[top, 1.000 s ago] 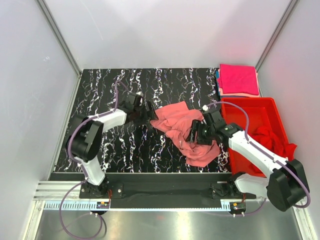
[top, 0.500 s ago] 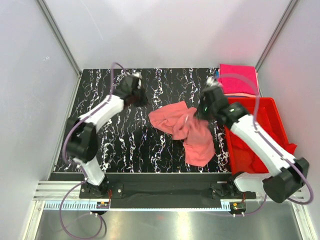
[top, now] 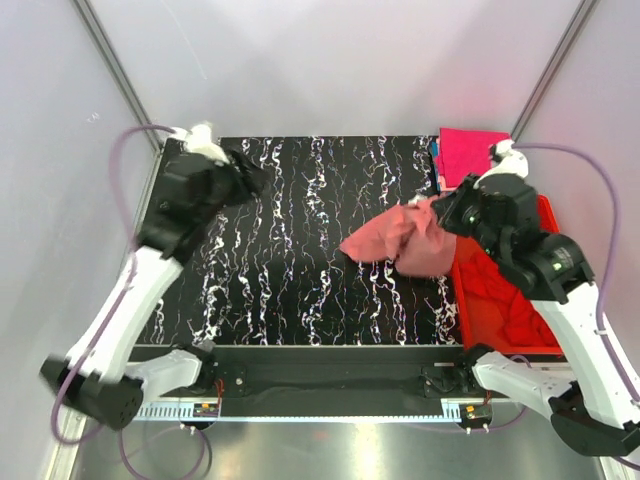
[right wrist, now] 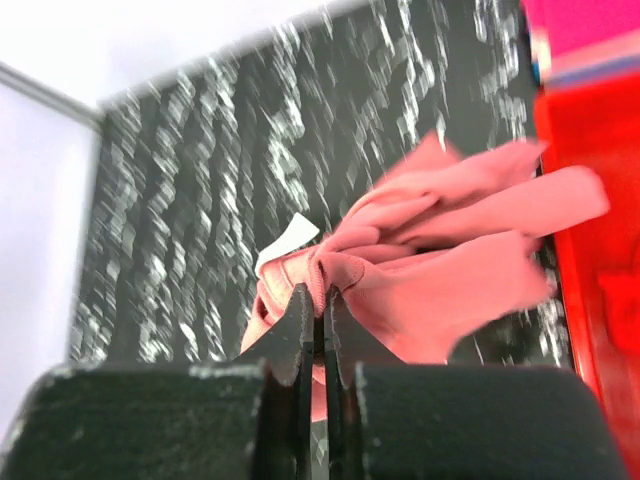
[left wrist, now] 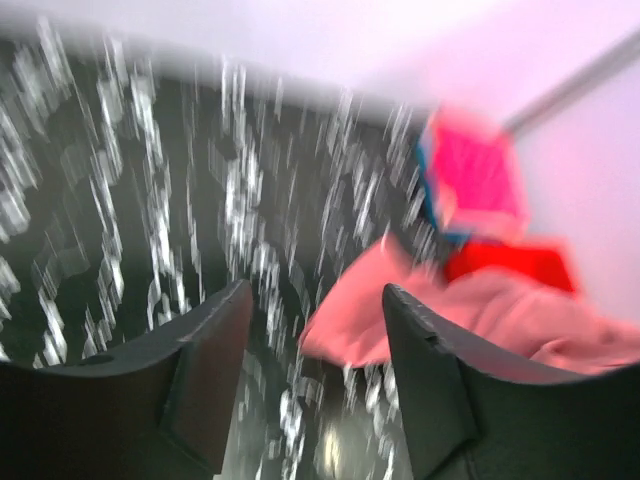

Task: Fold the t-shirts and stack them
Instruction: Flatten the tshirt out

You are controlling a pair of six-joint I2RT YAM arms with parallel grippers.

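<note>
salmon t-shirt [top: 395, 240]: bunched and creased, white label showing; hanging above the bench [top: 300, 290], by the red bin's [top: 500, 310] left rim
right hand [right wrist: 318, 298]: pinched tight on a gathered fold of the salmon t-shirt
left hand [left wrist: 315, 330]: fingers apart, holding nothing; high over the bench's far left corner
magenta t-shirt [top: 470, 155]: folded flat; far right corner

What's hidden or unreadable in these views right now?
Top view: the right arm covers much of the red bin; contents unclear.
Right wrist view: bunched folds hide which part of the salmon t-shirt the right claw pinches.
Left wrist view: motion blur; layers of the folded stack unreadable.
</note>
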